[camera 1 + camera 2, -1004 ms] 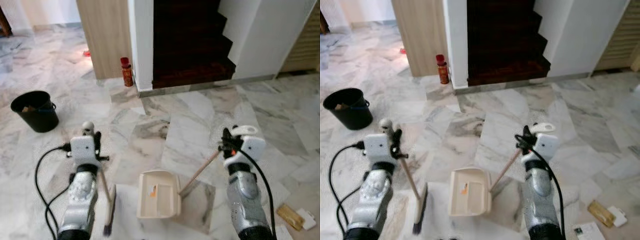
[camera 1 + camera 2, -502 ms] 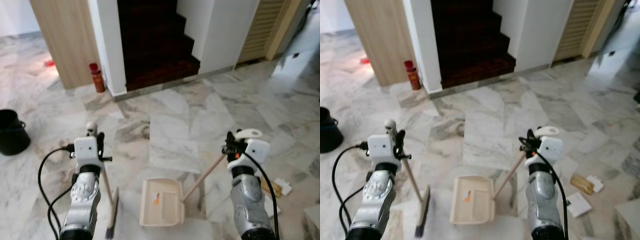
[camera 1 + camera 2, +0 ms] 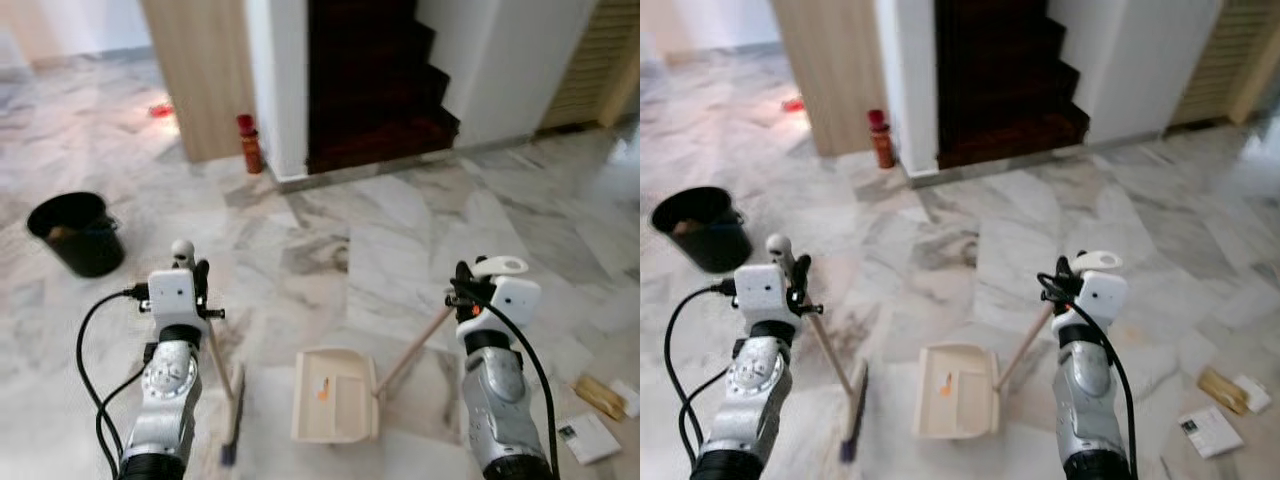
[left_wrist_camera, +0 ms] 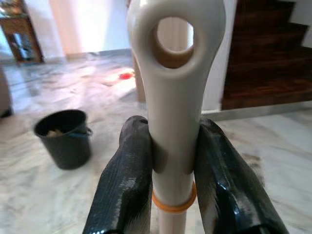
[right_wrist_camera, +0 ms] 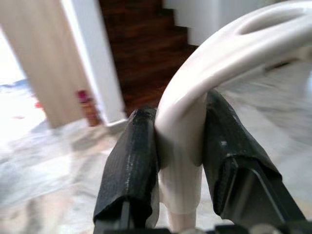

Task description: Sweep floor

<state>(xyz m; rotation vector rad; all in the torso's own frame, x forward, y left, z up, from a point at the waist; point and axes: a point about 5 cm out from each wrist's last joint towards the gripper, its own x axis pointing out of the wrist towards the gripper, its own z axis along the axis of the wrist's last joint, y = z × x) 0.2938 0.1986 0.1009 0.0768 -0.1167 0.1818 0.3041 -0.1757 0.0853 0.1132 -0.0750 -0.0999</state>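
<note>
A broom with a white handle (image 4: 174, 97) and a dark brush head (image 3: 232, 420) rests on the marble floor at my left. My left gripper (image 3: 190, 272) is shut on the handle just below its hanging hole, and the black fingers (image 4: 126, 180) press both its sides. A cream dustpan (image 3: 335, 395) lies flat on the floor in front of me with a small orange scrap (image 3: 323, 390) inside. Its wooden stick rises to a white looped grip (image 5: 185, 112), and my right gripper (image 3: 470, 292) is shut on that grip.
A black bucket (image 3: 75, 232) stands on the floor at the left. A red bottle (image 3: 248, 143) sits by a wooden panel (image 3: 200, 70) and a white wall corner. Dark stairs (image 3: 375, 90) rise straight ahead. Paper (image 3: 590, 435) and a brown packet (image 3: 600, 397) lie at the right.
The camera swung right half a second ago and has swung back left, so the bucket is fully in view again. Both grippers keep the same hold on broom and dustpan.
</note>
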